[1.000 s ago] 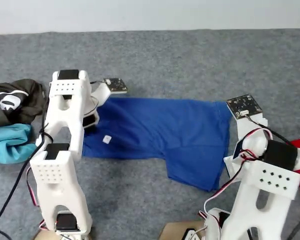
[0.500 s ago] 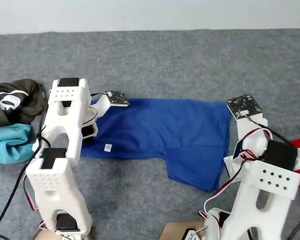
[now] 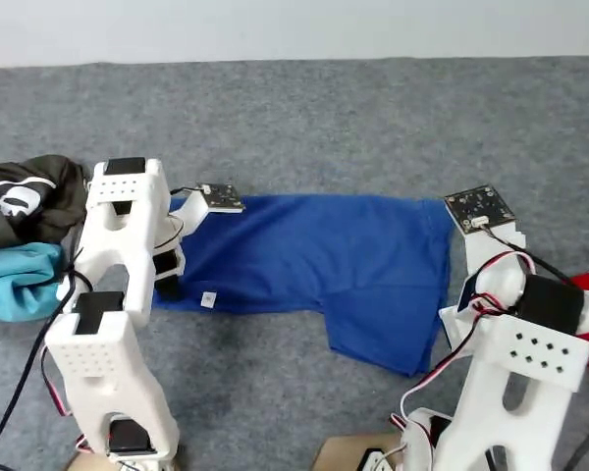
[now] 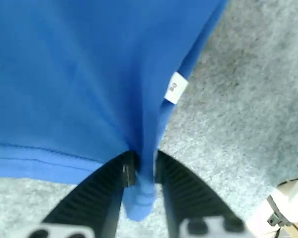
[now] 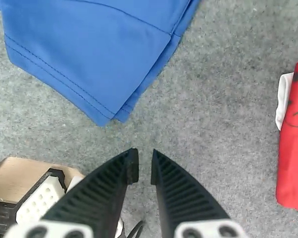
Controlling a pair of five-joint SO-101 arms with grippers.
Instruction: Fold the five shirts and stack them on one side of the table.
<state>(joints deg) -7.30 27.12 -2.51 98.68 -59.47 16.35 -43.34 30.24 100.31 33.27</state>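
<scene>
Blue shirt (image 3: 314, 260) is lying flat across the middle of the table (image 3: 324, 108), its long axis running from one arm toward the other. Left gripper (image 4: 140, 171) is pinching a bunched fold at the shirt's left end. Right gripper (image 5: 140, 166), jaws nearly together and gripping nothing, is hanging over bare table just off the shirt's right corner, toward the near edge. Left wrist view is showing the clamped cloth, which the arm is covering in the high view.

White tag (image 4: 176, 88) on blue shirt (image 4: 79, 74): tiny dark marks, unreadable. No other legible text.
</scene>
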